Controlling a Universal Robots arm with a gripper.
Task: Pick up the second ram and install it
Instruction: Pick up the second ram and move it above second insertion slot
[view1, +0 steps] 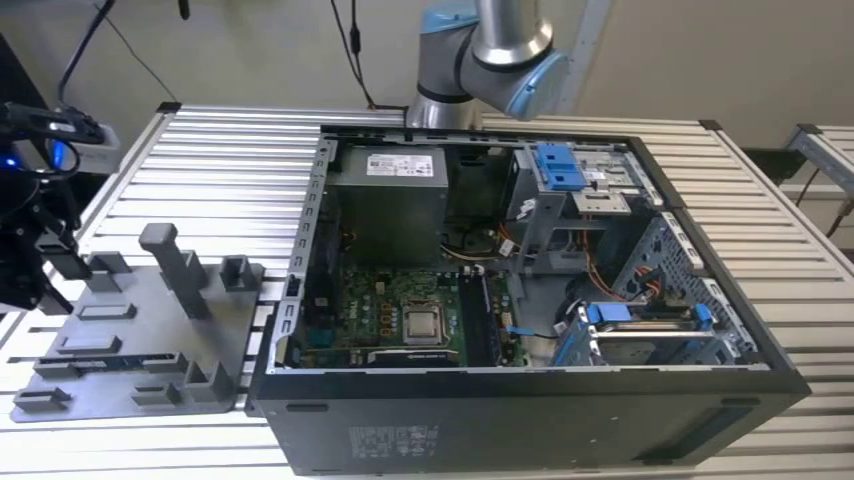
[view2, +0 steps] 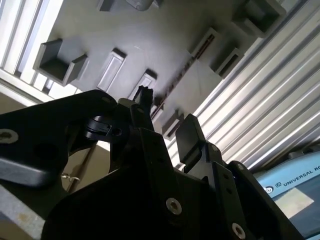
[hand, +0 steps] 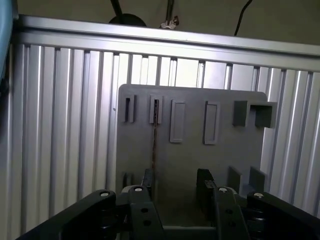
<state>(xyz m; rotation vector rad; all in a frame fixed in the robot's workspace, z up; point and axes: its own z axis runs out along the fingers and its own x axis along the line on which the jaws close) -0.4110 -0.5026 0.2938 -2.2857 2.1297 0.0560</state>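
The second ram, a long, thin memory stick seen edge-on, stands on its edge in narrow slots of the flat grey plastic fixture plate and spans most of the plate's width. In the exterior view its bluish-green board sits in the near half of the plate, low blocks at either end. Right above it hovers the black two-finger gripper, partly open with nothing between its jaws! Its fingers are well above the stick's thin top edge. In the exterior view the gripper hangs at the plate's edge on the exterior view's left, and the tall grey post stands apart from it. The open black computer case sits just beside the plate's other edge. Ribbed aluminium table lies open behind the plate.
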